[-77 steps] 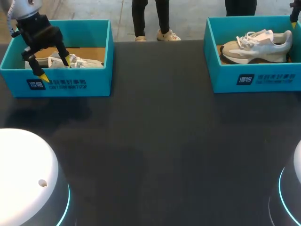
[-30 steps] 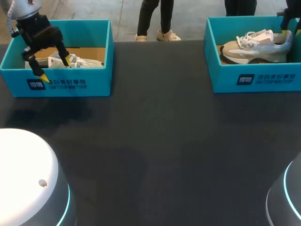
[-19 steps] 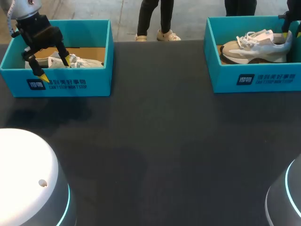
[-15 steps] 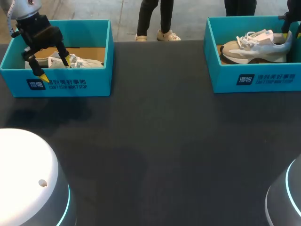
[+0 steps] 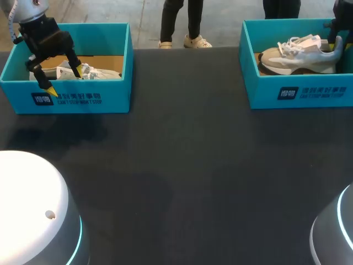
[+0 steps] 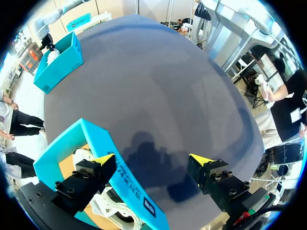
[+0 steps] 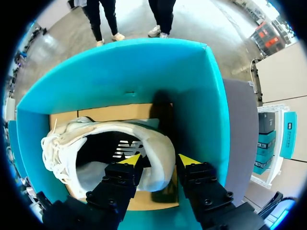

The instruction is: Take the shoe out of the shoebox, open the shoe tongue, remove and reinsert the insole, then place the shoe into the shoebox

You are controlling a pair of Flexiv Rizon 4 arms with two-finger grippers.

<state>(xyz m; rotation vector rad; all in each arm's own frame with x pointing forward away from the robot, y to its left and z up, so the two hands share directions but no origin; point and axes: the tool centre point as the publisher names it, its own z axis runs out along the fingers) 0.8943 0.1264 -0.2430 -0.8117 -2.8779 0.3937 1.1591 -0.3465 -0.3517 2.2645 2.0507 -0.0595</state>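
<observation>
Both fingers of my right hand (image 7: 160, 161) now sit lower, apart, astride the heel of the white-and-beige sneaker (image 7: 153, 148), which lies in its teal cardboard shoebox (image 7: 124, 67); closing comes next, I judge. My left hand (image 6: 152, 160) stays spread, unmoved.

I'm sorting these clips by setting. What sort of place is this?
Probably a robot test bench, not a shop: on a dark table, the left gripper is at the left shoebox and the right gripper at the right shoebox, by its shoe.
</observation>
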